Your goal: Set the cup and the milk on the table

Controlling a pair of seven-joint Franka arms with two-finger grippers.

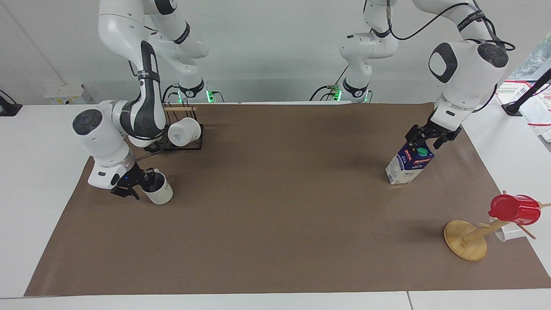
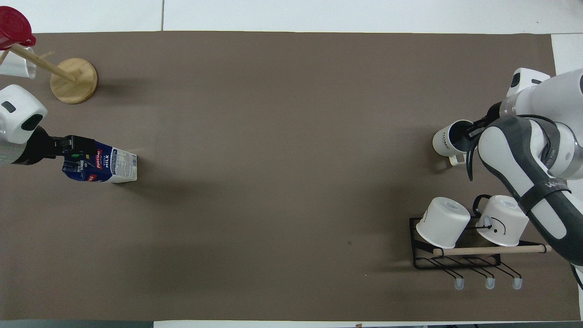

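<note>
The right tool [image 1: 144, 183] sits at the cup [image 1: 158, 192] rim, one finger inside the cup, one outside; whether it has clamped the wall cannot be told. The cup stands upright on the worktop [image 1: 275, 224] toward the right arm's end, farther from the robots than the mug rack [image 1: 181, 140]. The left tool [image 1: 424, 140] straddles the top of the milk [image 1: 408, 163], jaws wide, gripping nothing. The milk's long axis is upright. The overhead view alone shows the cup's handle [image 2: 457, 159]; the right arm hides that tool there.
</note>
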